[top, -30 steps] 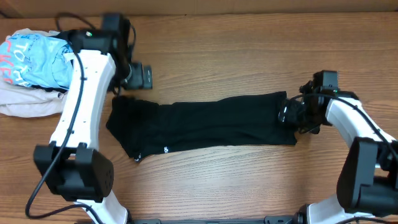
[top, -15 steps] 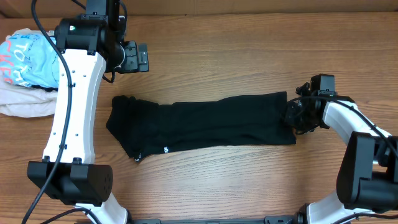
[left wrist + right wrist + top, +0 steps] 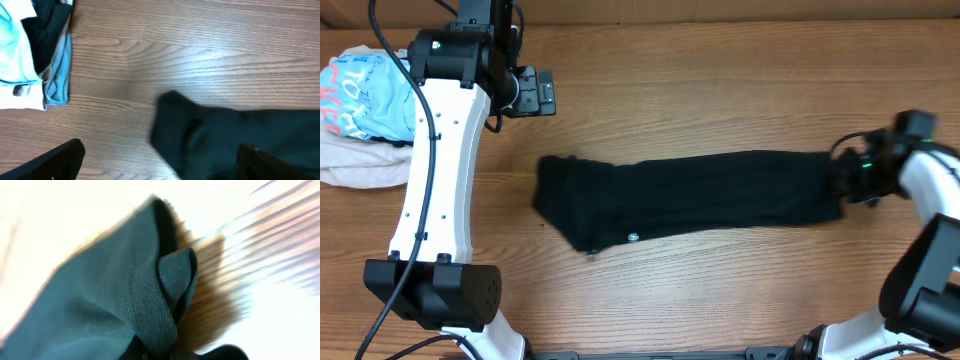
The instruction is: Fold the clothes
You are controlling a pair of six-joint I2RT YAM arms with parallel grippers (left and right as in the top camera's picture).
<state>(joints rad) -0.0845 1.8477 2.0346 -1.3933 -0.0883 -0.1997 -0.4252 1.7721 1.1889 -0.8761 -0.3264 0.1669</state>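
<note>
From above, we saw the black T-shirt (image 3: 700, 200) lying in a long strip across the middle of the table (image 3: 720, 300). Our right gripper (image 3: 842, 182) was at its right end. Our left gripper (image 3: 528, 92) hung well apart, nearer the pile of other clothes (image 3: 360, 120).

From the left wrist, our fingers (image 3: 60, 157) were spread wide and held nothing.

From the right wrist, bunched cloth was pinched tight. We think we were pulling the strip straight. Next, the left gripper must go down and pinch the other end.
</note>
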